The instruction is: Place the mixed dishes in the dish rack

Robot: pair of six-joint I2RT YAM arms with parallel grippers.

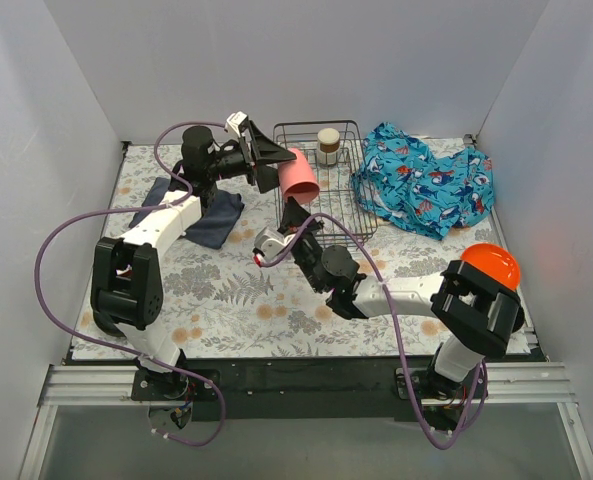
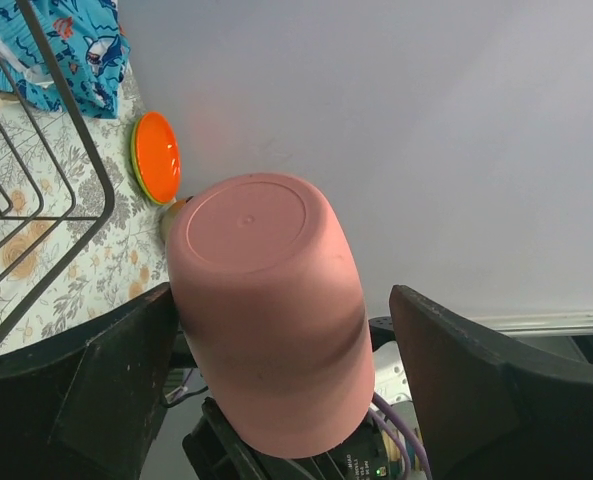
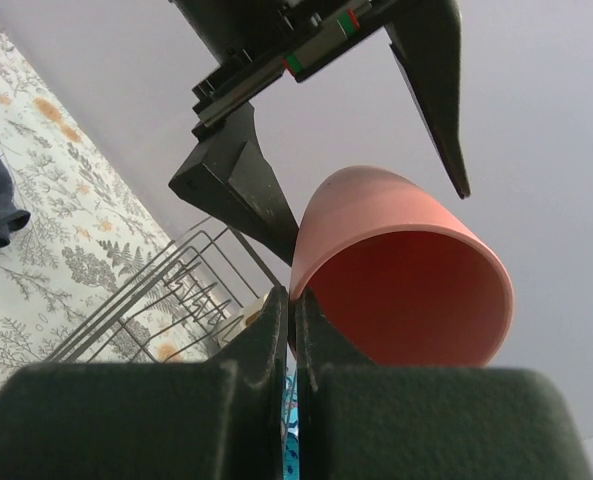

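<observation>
Rack [image 1: 316, 124] at table's back edge has just one small cup [image 1: 328, 145] in it; orange plate [image 1: 489, 265] near right edge isn't loaded yet. Pink cup [image 1: 300, 176] hangs at rack's front-left corner, rim pinched by R gripper [image 1: 293, 207], w/ L gripper [image 1: 286, 170] spread wide around it.

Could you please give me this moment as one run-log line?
pink cup: aloft by dish rack left side | right gripper: shut on its rim | left gripper: open, straddling it
</observation>
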